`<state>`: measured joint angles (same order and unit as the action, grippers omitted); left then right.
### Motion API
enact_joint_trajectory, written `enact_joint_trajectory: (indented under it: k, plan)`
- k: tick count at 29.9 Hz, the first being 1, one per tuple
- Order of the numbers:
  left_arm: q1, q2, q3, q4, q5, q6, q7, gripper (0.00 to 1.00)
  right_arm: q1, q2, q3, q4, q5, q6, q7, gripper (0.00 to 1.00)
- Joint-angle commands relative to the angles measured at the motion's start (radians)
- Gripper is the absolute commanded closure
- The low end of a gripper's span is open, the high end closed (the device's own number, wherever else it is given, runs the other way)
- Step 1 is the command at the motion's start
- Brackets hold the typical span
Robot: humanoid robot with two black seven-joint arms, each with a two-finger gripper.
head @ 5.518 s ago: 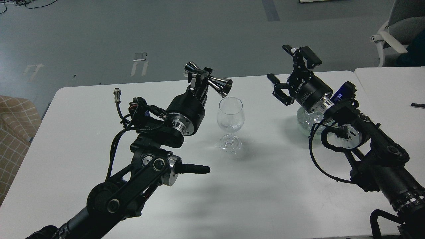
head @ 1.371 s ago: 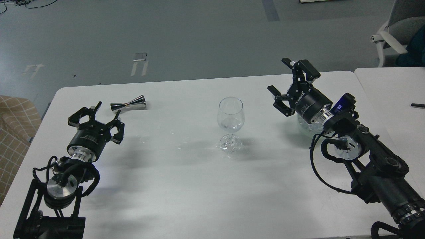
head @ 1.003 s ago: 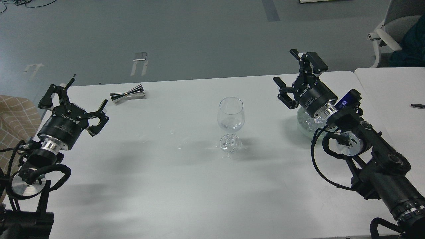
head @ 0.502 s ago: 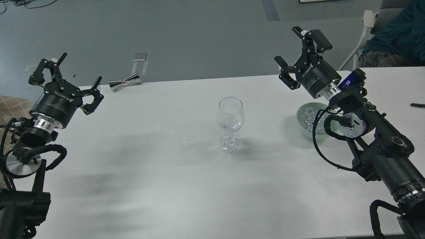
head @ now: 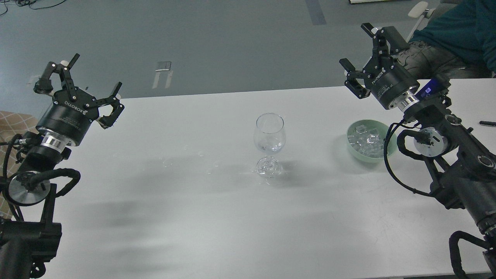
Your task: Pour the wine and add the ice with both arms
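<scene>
Sitting upright mid-tabletop [head: 217, 232], the wine glass [head: 269, 133] holds a little clear wine [head: 268, 146]; the ice [head: 366, 138] is still heaped in its green bowl [head: 353, 149] to the right. Both arms have drawn back and up: left gripper [head: 79, 83] and right gripper [head: 370, 50] hover with jaws spread, empty. Pouring looks done; ice remains.

Pale green bowl [head: 354, 149], white table [head: 232, 217]

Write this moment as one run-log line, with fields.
left end effector: open, empty | right end effector: open, empty | clear stemmed wine glass: upright, little liquid | green bowl: ice cubes
</scene>
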<state>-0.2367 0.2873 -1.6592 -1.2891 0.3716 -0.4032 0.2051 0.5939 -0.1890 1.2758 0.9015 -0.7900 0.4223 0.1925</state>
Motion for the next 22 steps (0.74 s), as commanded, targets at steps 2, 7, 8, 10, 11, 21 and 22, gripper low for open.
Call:
enact_joint_trajectory:
  k: [2,7,8,10,11,21,22]
  plan:
    - [-0.001,0.006,-0.001,0.001,-0.005,0.004,-0.021,0.01,-0.017,-0.01,-0.001,-0.004,-0.001,-0.004,-0.002,0.0]
    - [-0.013,0.006,0.007,0.01,0.006,0.038,-0.062,0.01,-0.028,-0.014,0.01,-0.003,0.0,-0.007,-0.004,0.0]
    - [-0.013,0.006,0.006,0.01,0.009,0.061,-0.076,0.01,-0.029,-0.014,0.019,-0.001,0.002,-0.004,-0.004,0.0]
    - [-0.012,0.006,0.004,0.01,0.009,0.073,-0.081,0.01,-0.028,-0.014,0.028,-0.001,0.003,-0.004,-0.01,0.0]
    - [-0.012,0.006,0.002,0.01,0.009,0.073,-0.081,0.01,-0.023,-0.014,0.031,0.0,0.005,-0.004,-0.01,0.0]
    - [0.008,0.027,0.009,0.017,0.012,0.06,-0.069,0.01,0.04,0.072,0.039,-0.001,0.009,0.0,-0.01,0.0]
    - [0.008,0.023,0.009,0.014,0.012,0.057,-0.069,0.01,0.04,0.072,0.037,0.0,0.008,-0.005,-0.01,0.0]
